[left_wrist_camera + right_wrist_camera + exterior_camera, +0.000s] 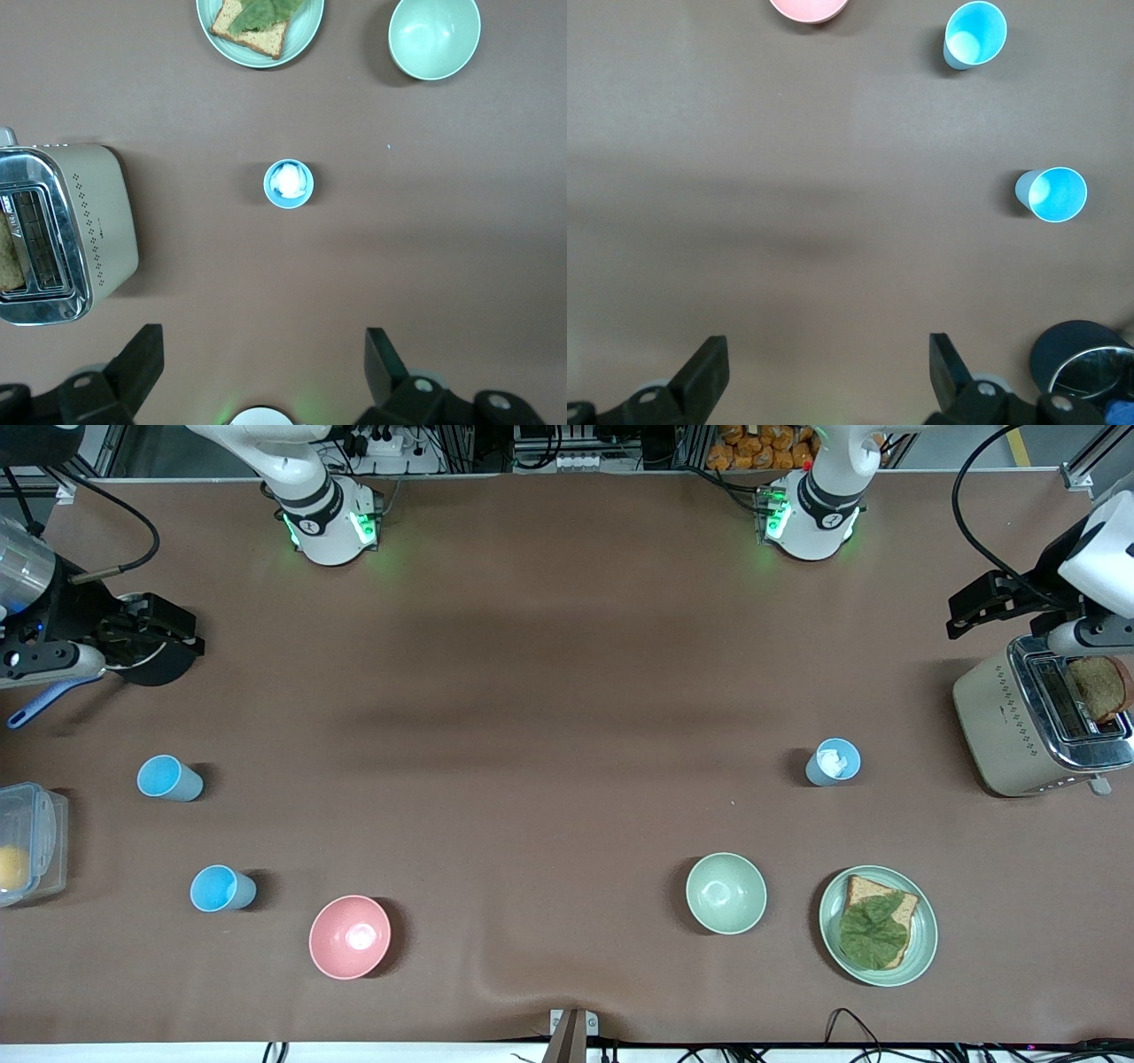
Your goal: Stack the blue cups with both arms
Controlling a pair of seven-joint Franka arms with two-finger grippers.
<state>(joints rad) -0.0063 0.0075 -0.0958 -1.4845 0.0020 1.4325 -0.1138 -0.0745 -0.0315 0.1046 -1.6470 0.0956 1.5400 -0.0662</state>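
Observation:
Three blue cups stand upright on the brown table. Two are toward the right arm's end: one cup [168,778] [1054,194], and another [221,888] [974,34] nearer to the front camera. The third cup [833,762] [289,183] stands toward the left arm's end and has something white inside. My left gripper [263,335] hangs open high over bare table between its base and that third cup. My right gripper [827,340] is open high over bare table, apart from both cups at its end. Both hands show in the front view.
A pink bowl [349,936] and a pale green bowl [726,893] sit near the front camera. Beside the green bowl is a plate [921,948] with bread and lettuce. A toaster [1001,717] stands at the left arm's end; a dark pot [155,660] and a clear box [31,850] at the right arm's.

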